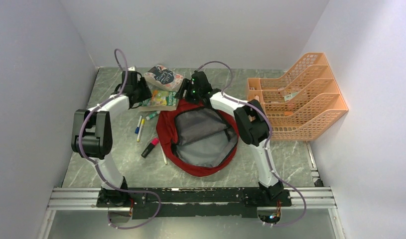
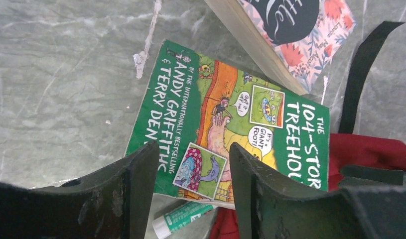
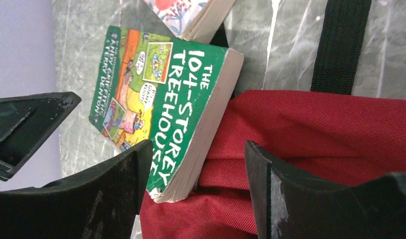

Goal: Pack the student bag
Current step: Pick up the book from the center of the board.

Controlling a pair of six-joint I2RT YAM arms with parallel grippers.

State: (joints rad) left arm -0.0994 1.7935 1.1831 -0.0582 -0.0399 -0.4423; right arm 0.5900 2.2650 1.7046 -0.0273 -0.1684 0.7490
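The dark red student bag lies open in the middle of the table, its grey lining showing. A green paperback lies at its far left rim, one corner resting on the red fabric. It also shows in the left wrist view and the right wrist view. My left gripper is open above the book's left end. My right gripper is open over the book's spine corner and the bag rim. A floral book lies behind the green one.
Several markers and a pink highlighter lie left of the bag. A green-labelled glue stick lies under the book's near edge. An orange mesh file organizer stands at the right. A black strap runs behind the bag.
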